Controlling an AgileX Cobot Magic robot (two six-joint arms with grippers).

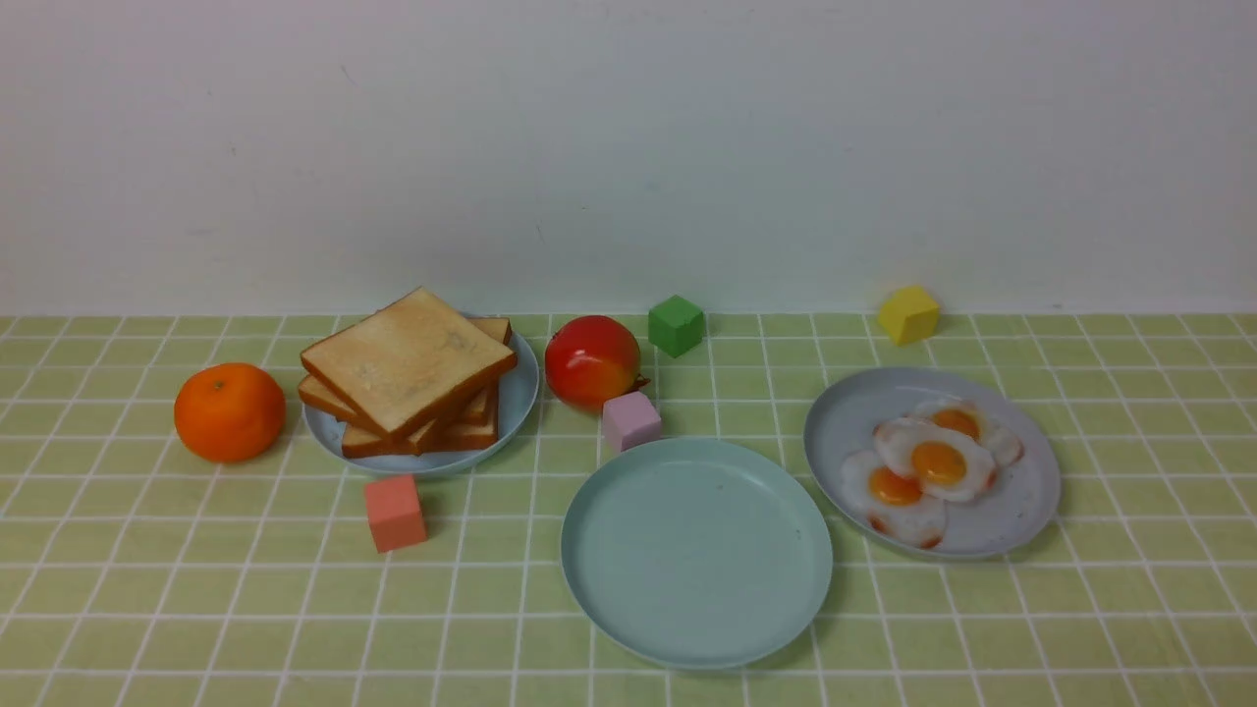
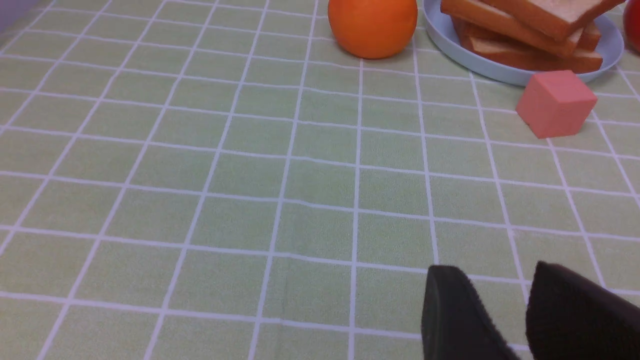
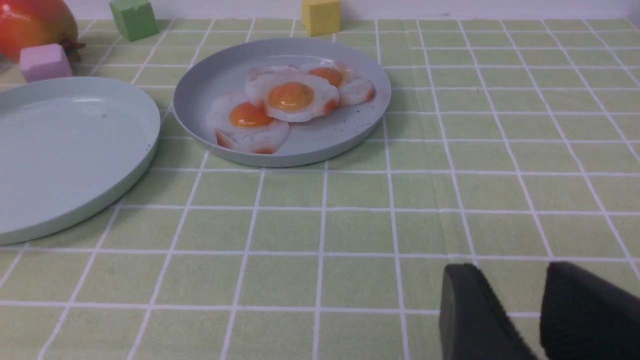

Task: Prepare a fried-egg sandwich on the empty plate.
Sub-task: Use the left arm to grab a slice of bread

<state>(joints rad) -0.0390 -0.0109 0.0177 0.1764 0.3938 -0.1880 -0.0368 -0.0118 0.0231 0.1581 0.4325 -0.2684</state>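
Note:
The empty mint-green plate (image 1: 697, 560) sits front centre and holds nothing; its rim also shows in the right wrist view (image 3: 65, 150). A stack of several toast slices (image 1: 412, 378) lies on a grey-blue plate (image 1: 520, 398) at the left. Three fried eggs (image 1: 933, 466) overlap on another grey-blue plate (image 1: 1021, 511) at the right. No fried-egg sandwich is in view. My left gripper (image 2: 494, 270) is open and empty over bare cloth, well short of the toast (image 2: 525, 30). My right gripper (image 3: 507, 267) is open and empty, well short of the eggs (image 3: 290, 97). Neither gripper shows in the front view.
An orange (image 1: 230, 412) lies left of the toast plate. A red fruit (image 1: 592, 360) and a lilac cube (image 1: 630, 420) sit behind the mint plate. A salmon cube (image 1: 395, 513), a green cube (image 1: 676, 325) and a yellow cube (image 1: 908, 314) stand around. A wall closes the back.

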